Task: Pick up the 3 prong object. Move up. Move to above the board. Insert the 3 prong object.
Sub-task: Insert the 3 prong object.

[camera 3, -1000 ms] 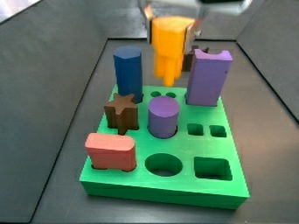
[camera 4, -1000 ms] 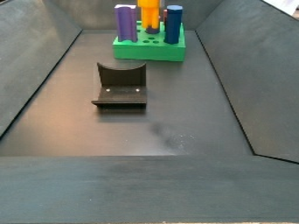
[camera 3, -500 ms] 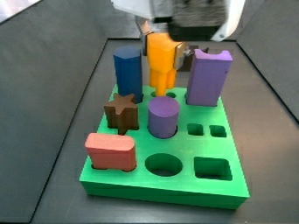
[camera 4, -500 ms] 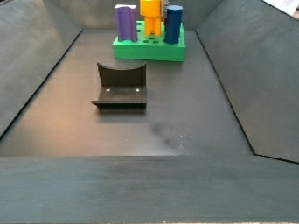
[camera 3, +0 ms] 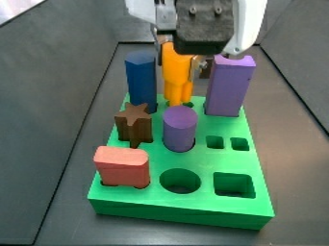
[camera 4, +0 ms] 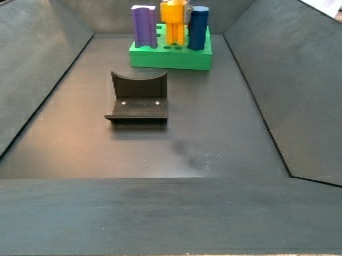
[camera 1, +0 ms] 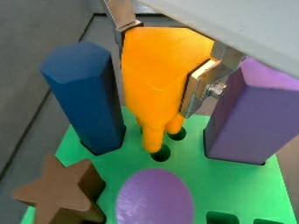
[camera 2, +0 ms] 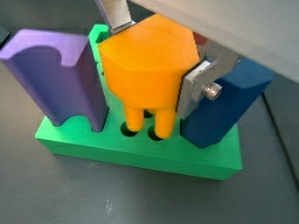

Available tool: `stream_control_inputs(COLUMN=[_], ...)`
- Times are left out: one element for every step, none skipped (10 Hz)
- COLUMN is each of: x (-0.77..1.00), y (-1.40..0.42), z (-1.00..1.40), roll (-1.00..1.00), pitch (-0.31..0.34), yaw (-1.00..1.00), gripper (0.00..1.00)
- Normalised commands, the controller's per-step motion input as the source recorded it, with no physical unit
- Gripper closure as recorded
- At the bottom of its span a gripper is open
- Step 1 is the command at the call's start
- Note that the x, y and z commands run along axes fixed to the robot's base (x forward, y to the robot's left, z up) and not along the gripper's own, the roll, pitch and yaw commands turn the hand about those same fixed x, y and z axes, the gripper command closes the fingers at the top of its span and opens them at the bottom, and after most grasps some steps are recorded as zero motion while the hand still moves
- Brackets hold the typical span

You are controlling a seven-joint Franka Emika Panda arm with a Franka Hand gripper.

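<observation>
Now we see the board (camera 3: 180,187) on the dark worktop (camera 4: 201,140), at its far end beyond the fixture (camera 4: 136,97). On the board stand a blue prism (camera 3: 140,81), a tall purple block (camera 3: 230,85), a purple cylinder (camera 3: 180,129), a brown star (camera 3: 133,122) and a pink block (camera 3: 123,165). Our pincer (camera 1: 166,64) grips the 3 prong object (camera 1: 163,79) between blue prism and purple block — its prongs are just above small holes in the board, in both wrist views.
</observation>
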Motion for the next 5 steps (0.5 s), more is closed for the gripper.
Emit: stream_control_inputs(x=[0.07, 0.03, 0.03, 0.03, 0.0], y=[0.0, 0.0, 0.0, 0.0, 0.0], z=[-0.26, -0.19, -0.16, -0.16, -0.22], roll=[0.0, 0.02, 0.0, 0.0, 0.0], pitch=[0.0, 0.0, 0.0, 0.0, -0.013], yaw=[0.0, 0.0, 0.0, 0.0, 0.1], gripper=[1.0, 1.0, 1.0, 1.0, 1.0])
